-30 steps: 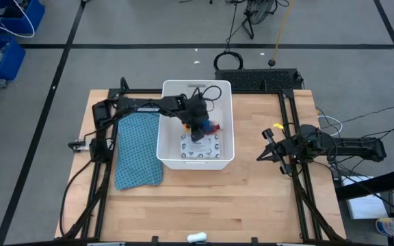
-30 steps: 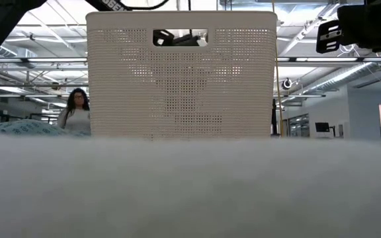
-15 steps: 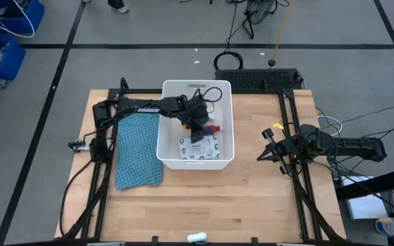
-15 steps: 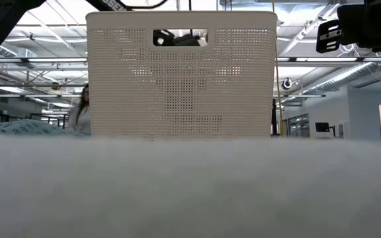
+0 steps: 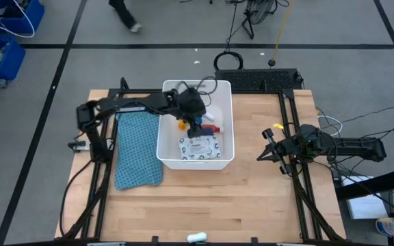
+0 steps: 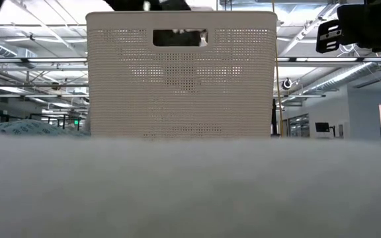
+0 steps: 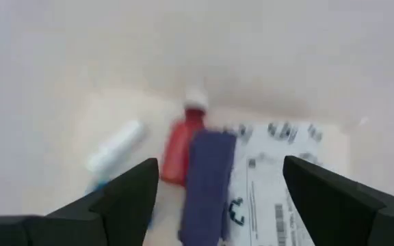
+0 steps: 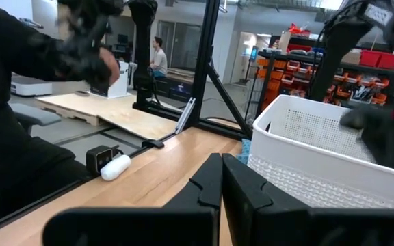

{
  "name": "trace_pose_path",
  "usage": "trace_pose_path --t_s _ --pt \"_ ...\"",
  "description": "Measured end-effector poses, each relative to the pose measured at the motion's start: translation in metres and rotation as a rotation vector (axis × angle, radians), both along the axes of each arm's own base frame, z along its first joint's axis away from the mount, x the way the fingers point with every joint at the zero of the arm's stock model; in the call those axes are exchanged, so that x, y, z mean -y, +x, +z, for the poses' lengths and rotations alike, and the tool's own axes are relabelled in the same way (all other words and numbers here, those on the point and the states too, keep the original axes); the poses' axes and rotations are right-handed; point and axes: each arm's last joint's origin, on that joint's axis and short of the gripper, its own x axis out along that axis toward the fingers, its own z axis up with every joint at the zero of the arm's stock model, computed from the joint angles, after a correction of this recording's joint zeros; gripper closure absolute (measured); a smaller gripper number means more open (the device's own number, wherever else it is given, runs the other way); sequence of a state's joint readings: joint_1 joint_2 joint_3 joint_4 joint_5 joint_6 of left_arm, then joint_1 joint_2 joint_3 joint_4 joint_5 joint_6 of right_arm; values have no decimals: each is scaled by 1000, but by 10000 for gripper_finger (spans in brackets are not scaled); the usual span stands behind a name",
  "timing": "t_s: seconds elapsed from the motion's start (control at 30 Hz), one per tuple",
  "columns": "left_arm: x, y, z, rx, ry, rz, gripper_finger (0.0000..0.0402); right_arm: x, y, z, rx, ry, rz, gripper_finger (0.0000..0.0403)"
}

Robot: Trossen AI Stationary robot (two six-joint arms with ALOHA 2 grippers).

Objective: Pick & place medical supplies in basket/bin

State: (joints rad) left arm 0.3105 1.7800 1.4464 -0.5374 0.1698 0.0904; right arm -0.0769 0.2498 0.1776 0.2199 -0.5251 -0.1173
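Note:
The white basket/bin [image 5: 173, 156] stands mid-table. On its floor lie a flat white printed packet [image 5: 198, 147], a red small bottle [image 7: 178, 149], a blue piece [image 7: 207, 183] resting partly on the packet [image 7: 282, 198], a small white tube [image 7: 117, 146] and an orange item [image 5: 182, 125]. My left gripper [image 7: 217, 198] hangs open above them inside the bin [image 5: 196, 127], holding nothing. My right gripper [image 5: 268, 147] waits shut at the table's right side [image 8: 221, 179].
A teal patterned cloth [image 5: 138, 147] lies on the table left of the bin. A small white object [image 5: 197, 237] sits at the near edge. In the low view the bin's perforated wall [image 6: 180, 79] fills the middle. A person walks on the floor beyond the far edge.
My left gripper has risen from the bin's floor. The orange item it was covering now shows. Seen through the bin's handle slot in the low view, the dark hand has moved up.

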Motion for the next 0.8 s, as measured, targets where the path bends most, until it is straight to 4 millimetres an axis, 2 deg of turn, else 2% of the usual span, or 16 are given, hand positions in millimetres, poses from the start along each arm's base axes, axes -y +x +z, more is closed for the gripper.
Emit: trace_pose_path --t_s 0.1,0.2,0.3,0.37,0.47,0.6,0.67,0.8 --pt "9 -16 38 98 81 -26 82 0 0 0 -4 0 0 403" --pt "26 -38 73 160 168 -71 98 0 0 0 -4 1 0 403" --pt "42 -62 97 161 276 -37 143 0 0 -1 -10 7 1 403" --pt "48 -77 106 151 332 22 187 0 0 -1 -15 16 1 403" --pt "49 -96 108 144 362 128 266 0 0 -1 -23 25 2 403" --pt "48 -121 102 171 344 191 375 0 0 -2 -39 26 1 403" --pt "48 -132 95 200 332 225 390 0 0 -2 -38 26 1 403" --pt "51 -155 78 315 347 305 390 1 0 -2 -37 27 -26 403"
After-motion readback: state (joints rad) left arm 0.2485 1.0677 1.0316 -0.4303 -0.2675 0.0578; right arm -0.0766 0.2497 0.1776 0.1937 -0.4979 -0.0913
